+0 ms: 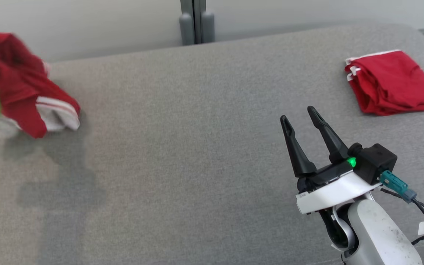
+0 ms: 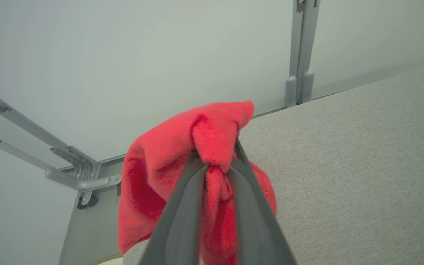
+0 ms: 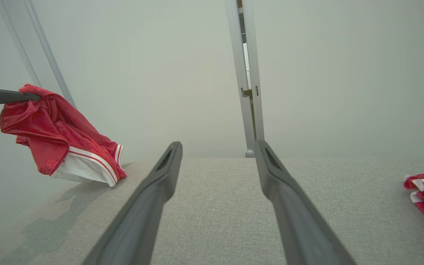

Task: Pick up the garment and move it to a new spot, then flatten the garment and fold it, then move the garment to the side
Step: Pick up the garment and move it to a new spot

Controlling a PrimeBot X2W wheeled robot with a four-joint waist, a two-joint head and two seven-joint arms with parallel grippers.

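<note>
Left claw (image 2: 217, 162) is nearly closed on a bunched fold of the red garment (image 2: 153, 176), cloth squeezed up between the two dark fingers. I read that tight pinch as the pick-up for the carry to a new spot: a gathered fold gives a surer hold than a single layer. Taking the grey post (image 1: 196, 22) at the back of the counter (image 1: 197, 147) as my mark, the garment hangs well to the left of it, off toward the counter's left end. It is raised rather than spread out. Its long axis runs from the pinched top down and slantwise toward the post, so the white, red-striped hem points low and postward. Whether that hem brushes the grey fabric or hangs just clear I cannot tell, though a shadow lies right under it. Right claw (image 1: 297, 114) is wide open and holds nothing, hovering over bare counter on the near side of the post and a little to its right. I judge it is kept free for the flattening. A second red garment, already folded (image 1: 390, 82), lies well to the right of the post and apart from both claws, presumably parked aside.
</note>
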